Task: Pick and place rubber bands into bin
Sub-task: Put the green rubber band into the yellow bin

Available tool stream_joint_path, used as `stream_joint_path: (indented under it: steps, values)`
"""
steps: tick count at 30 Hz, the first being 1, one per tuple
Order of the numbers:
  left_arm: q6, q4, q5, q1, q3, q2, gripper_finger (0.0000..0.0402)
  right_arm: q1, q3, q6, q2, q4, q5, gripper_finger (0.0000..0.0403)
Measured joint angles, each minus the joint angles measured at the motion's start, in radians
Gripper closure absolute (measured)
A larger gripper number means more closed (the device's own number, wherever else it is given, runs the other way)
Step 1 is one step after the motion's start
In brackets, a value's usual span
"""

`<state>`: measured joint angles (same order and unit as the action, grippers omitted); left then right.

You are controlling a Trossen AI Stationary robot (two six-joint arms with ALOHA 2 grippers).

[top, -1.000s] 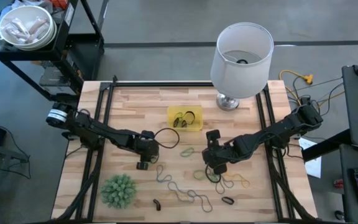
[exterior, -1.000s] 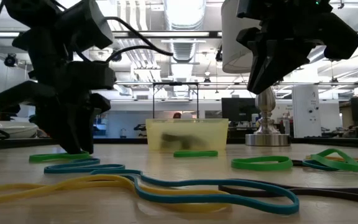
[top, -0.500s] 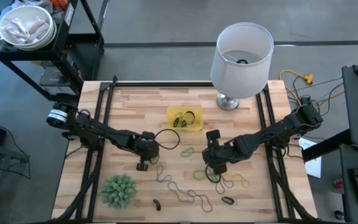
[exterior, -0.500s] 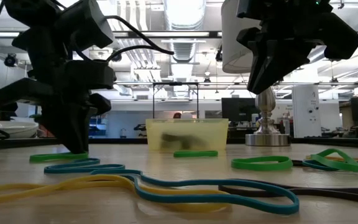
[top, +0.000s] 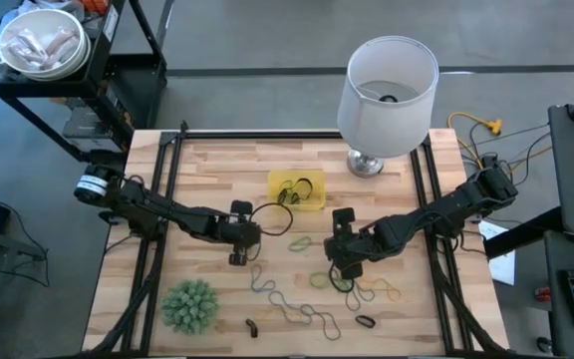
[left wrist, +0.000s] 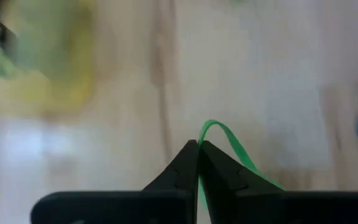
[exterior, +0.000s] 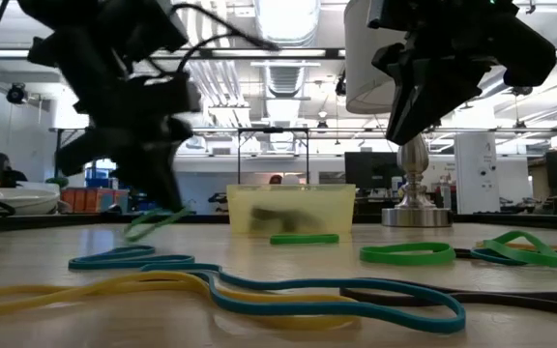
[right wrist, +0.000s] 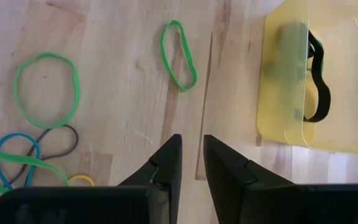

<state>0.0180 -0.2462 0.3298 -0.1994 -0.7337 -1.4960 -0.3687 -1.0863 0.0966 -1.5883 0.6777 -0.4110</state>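
My left gripper (top: pixel 250 242) is shut on a green rubber band (exterior: pixel 153 223), just above the table, left of centre and near the yellow bin (top: pixel 297 189). The bin holds a few bands, one of them black (right wrist: pixel 319 74). My right gripper (right wrist: pixel 191 140) hovers above the table's middle, its fingers a little apart with nothing between them. Two green bands (right wrist: pixel 179 56) (right wrist: pixel 45 90) lie flat ahead of it. Several more bands, blue, yellow and dark (exterior: pixel 211 285), lie spread over the near half of the table (top: pixel 287 304). My left gripper pinches the green band between its two fingertips; a short bend of the loop (left wrist: pixel 215 128) sticks out past them. The fingers slant down from the table's left. The rest of the band (exterior: pixel 146 228) hangs slack below them; whether its low end touches the table, I cannot tell.
A white lamp (top: pixel 389 85) stands at the far right, its metal foot (exterior: pixel 416 208) on the table. A spiky green ball (top: pixel 189 304) sits at the near left. Black frame rails (top: pixel 157 199) run along the table's sides.
My left gripper has shut on the green band that lay on the table, then gone up and a little toward the table's right, toward the bin. The band has come up off the table with it and now hangs slanting below the fingers.
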Motion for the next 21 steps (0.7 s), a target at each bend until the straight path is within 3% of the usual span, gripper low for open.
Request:
stream_joint_path:
  steps: [9, 14, 21]
  values:
    - [0.261, 0.269, 0.176, 0.012, -0.034, 0.001, 0.0402, 0.000, 0.000, -0.011, 0.000, -0.001, 0.000, 0.0342]
    - [0.406, 0.443, 0.199, 0.056, -0.036, 0.002, 0.0402, 0.000, 0.000, -0.011, 0.000, -0.002, 0.000, 0.0342]
    - [0.461, 0.552, 0.200, 0.156, -0.036, 0.002, 0.0402, 0.000, 0.000, -0.011, 0.000, -0.002, 0.000, 0.0342]
